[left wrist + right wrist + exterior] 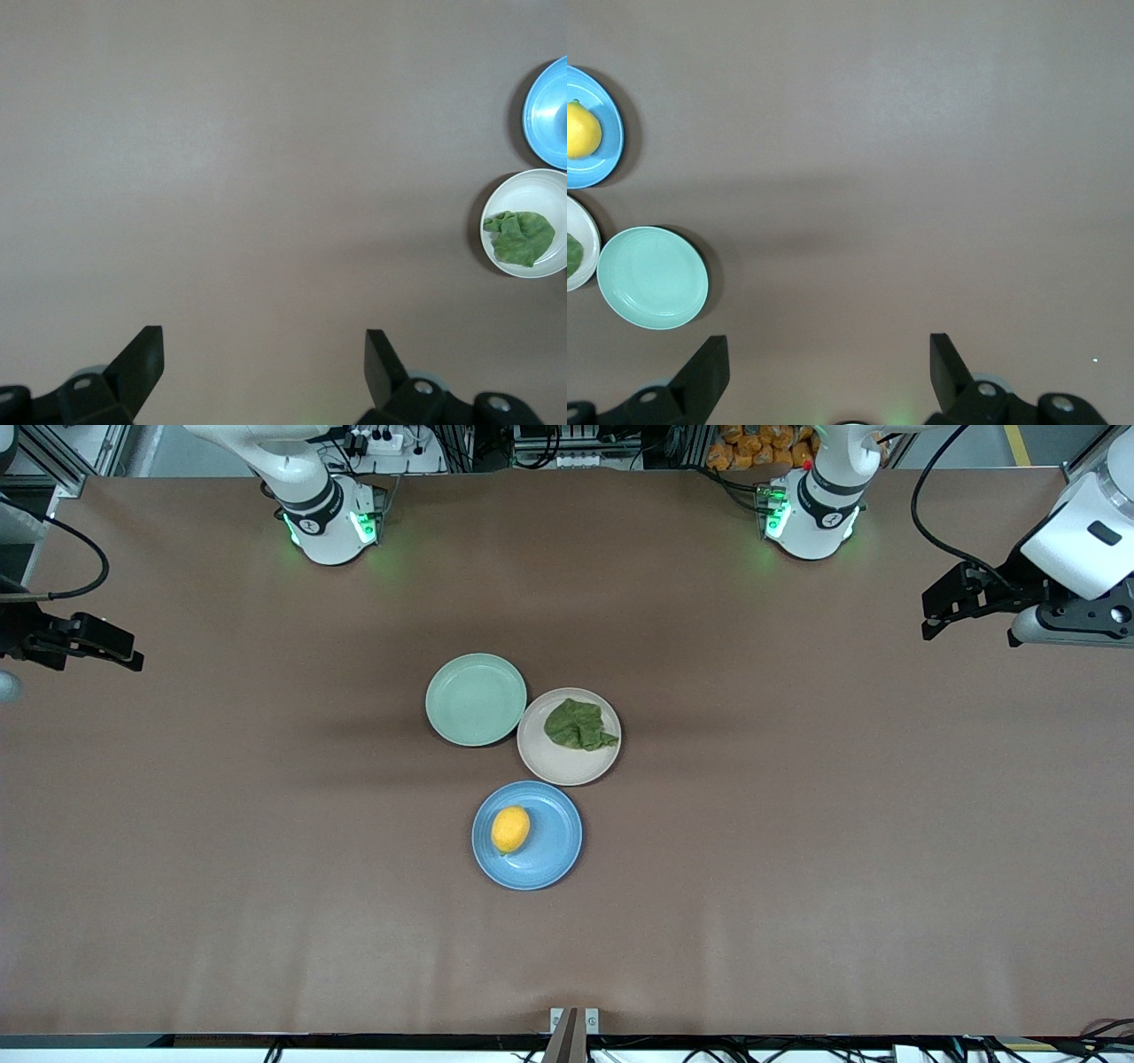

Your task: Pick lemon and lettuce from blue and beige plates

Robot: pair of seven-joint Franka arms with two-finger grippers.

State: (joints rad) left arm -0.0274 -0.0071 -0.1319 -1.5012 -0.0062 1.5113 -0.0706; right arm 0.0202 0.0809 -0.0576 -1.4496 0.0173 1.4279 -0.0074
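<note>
The yellow-orange lemon (510, 829) lies on the sky-blue plate (554, 834) at the table's middle. The wrinkled dark green lettuce (579, 724) lies on the beige plate (558, 766), which is farther from the front camera than the blue plate. My left gripper (927, 613) is open and empty over bare table at the left arm's end. My right gripper (124, 651) is open and empty over bare table at the right arm's end. The left wrist view shows the gripper (264, 341), the lettuce (523, 237) and both plates. The right wrist view shows the gripper (828, 345) and the lemon (582, 130).
An empty mint-green plate (476, 699) touches the beige plate on the side toward the right arm's end; it also shows in the right wrist view (653, 277). Brown table surface (797, 868) spreads all round the three plates.
</note>
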